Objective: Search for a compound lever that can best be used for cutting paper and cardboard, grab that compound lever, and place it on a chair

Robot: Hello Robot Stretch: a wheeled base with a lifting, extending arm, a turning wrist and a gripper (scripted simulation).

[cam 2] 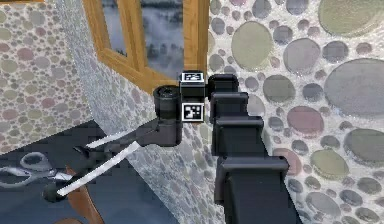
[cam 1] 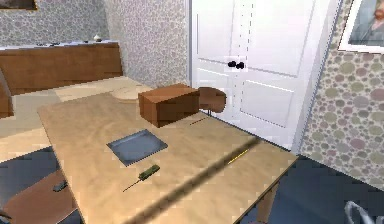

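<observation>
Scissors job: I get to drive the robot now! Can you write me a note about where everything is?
Gripper: at the arm side view's left; can't tell whether it holds anything.
Scissors: grey loop handles right by the fingertips, over dark floor.
Chair: brown back behind the wooden table in the forward view.
Done: scissors found, arm is out at them.
Left: be sure of the grab, then put the scissors on a chair.

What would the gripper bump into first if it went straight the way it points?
Probably the scissors just ahead of the gripper; depth is unclear, so it might pass over them.
</observation>
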